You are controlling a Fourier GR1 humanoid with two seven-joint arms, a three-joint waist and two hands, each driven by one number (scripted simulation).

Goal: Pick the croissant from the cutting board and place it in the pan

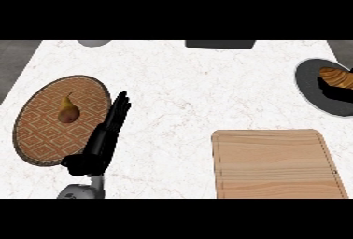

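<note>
Though my right hand (339,95) is mostly out of view — grip unclear — croissant (335,77) over the pan (308,91) is light, flaky: hold mid-body. Left hand (110,133) idle, fingers straight.

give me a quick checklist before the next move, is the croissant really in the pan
1. Croissant over the pan, not the cutting board: ok.
2. Cutting board bare of food: ok.
3. Right robot hand let go of the croissant: cannot tell; only a dark shape shows beside it at the view's edge.
4. Croissant lying flat in the pan: cannot tell; partly cut off.
5. Left robot hand open, resting beside the woven mat, away from the pan: ok.
6. Pear on the mat: ok.
</note>
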